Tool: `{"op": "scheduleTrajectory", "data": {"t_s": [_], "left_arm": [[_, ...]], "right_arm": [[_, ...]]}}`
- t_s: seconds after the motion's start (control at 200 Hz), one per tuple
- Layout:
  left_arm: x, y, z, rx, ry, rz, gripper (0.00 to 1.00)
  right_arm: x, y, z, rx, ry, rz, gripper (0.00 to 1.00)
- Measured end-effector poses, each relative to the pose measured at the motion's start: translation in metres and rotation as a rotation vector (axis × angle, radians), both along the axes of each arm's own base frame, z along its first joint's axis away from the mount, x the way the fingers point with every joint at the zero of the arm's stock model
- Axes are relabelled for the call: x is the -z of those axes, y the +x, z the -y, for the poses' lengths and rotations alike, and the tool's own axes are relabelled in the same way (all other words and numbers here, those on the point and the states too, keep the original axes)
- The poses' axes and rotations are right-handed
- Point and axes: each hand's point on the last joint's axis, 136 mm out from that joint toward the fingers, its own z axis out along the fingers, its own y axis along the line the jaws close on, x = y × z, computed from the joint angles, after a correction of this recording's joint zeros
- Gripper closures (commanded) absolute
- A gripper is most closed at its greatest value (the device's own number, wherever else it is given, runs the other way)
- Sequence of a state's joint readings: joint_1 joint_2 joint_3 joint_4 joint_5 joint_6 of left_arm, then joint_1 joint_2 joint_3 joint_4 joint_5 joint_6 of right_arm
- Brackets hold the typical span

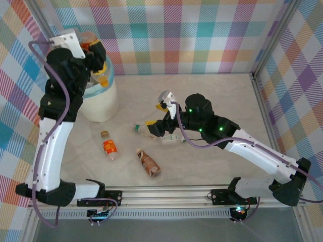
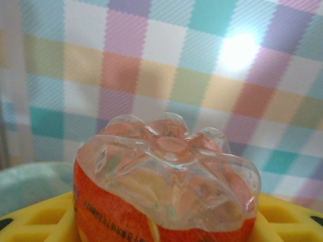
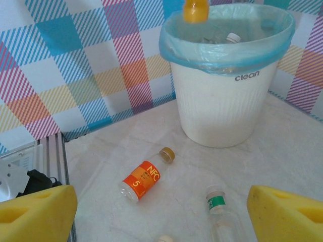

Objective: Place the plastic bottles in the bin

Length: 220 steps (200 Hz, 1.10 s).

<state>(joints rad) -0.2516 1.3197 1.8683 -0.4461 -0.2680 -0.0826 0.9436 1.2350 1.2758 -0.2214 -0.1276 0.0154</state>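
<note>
Orange-labelled bottle (image 2: 166,171) sits clamped in left end effector (image 2: 164,229) above bin (image 1: 101,108).

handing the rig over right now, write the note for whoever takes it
Left pincer: shut on an orange-label bottle, held above the bin, not yet released.
Right pincer: open, high over the table beside the green-label bottle.
Done: at least one white-capped bottle lies in the bin.
Left: drop the held one, then pick up the green-label bottle, the orange NFC bottle and the brown bottle from the table.
</note>
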Motion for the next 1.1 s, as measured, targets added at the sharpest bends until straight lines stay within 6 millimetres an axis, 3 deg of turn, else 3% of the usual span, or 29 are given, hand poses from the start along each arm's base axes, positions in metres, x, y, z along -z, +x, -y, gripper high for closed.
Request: {"op": "scheduleTrajectory", "data": {"t_s": [0.135, 0.32, 0.53, 0.76, 0.965, 1.1], "left_arm": [[0.006, 0.041, -0.04, -0.127, 0.045, -0.007, 0.43], [0.047, 0.1, -0.1, -0.247, 0.056, -0.07, 0.43], [0.102, 0.143, -0.142, -0.273, 0.0, -0.16, 0.42], [0.158, 0.158, -0.13, -0.148, -0.029, -0.255, 0.37], [0.221, 0.152, -0.118, -0.085, -0.044, -0.372, 0.32], [0.246, 0.148, -0.11, -0.041, -0.051, -0.413, 0.3]], "right_arm": [[0.002, -0.001, 0.0, -0.005, -0.004, -0.002, 0.13], [0.003, -0.003, -0.001, -0.018, -0.005, -0.008, 0.14], [0.011, -0.005, -0.002, -0.031, -0.015, -0.027, 0.14], [0.025, -0.007, -0.002, -0.038, -0.037, -0.048, 0.14], [0.028, -0.008, -0.003, -0.044, -0.04, -0.053, 0.14], [0.037, -0.005, -0.007, -0.045, -0.058, -0.067, 0.14]]}}
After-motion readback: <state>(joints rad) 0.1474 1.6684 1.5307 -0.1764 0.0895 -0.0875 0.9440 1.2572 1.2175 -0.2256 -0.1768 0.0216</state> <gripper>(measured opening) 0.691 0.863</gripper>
